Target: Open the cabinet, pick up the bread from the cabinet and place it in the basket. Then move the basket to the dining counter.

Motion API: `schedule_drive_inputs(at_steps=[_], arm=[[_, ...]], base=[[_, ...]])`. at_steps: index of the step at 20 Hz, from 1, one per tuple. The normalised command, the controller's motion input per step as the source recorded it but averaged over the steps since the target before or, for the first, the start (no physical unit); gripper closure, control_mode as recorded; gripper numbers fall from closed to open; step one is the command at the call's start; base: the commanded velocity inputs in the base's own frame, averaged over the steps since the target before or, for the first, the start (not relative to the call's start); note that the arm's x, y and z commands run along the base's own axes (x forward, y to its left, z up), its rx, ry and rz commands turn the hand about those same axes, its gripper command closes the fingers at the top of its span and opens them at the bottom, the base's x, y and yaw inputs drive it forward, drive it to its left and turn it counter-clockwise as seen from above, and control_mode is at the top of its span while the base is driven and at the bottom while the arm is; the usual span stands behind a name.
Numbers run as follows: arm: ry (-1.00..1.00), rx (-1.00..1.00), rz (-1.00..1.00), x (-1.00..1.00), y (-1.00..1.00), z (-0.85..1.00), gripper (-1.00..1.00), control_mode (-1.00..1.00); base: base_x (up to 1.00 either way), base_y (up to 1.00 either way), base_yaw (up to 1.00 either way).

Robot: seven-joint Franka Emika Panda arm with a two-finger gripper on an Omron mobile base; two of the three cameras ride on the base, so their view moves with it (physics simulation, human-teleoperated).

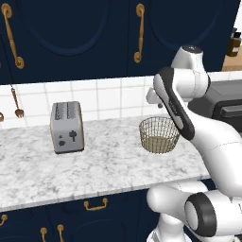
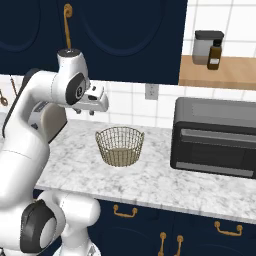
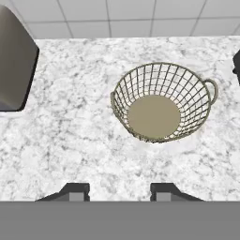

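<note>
The basket (image 3: pixel 164 102) sits empty at centre-right of the hand view, the gripper (image 3: pixel 119 191) hanging above it with fingers spread and holding nothing. The cabinet (image 1: pixel 94 33) across the top is shut — better to lift toward the brass handle (image 1: pixel 139 33) and square up before closing.

The hand (image 3: pixel 119 192) looks straight down on a white-grey marble worktop (image 3: pixel 70 140), its two dark fingertips (image 3: pixel 75 191) set apart with bare stone showing between them. Beyond the tips and a little to the right stands the basket (image 3: pixel 163 101), upright and holding nothing, its flat round bottom plain through the wire mesh and one loop handle showing on its right rim. A grey toaster (image 3: pixel 14 65) sits at the left edge, and white wall tiles (image 3: pixel 117 16) run along the top.
</note>
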Motion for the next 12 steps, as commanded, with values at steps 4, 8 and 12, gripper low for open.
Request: schedule_drive_inputs(at_steps=[4, 8, 12], arm=[[0.00, 0.00, 0.02, 0.00, 0.10, 0.04, -1.00, -1.00], [-0.41, -0.02, 0.02, -0.20, 0.22, 0.48, -1.00, -1.00], [-0.37, 0.00, -0.01, -0.02, 0.26, 0.97, -1.00, -1.00]], base=[[0.00, 0.00, 0.00], [0.00, 0.00, 0.00], [0.00, 0.00, 0.00]])
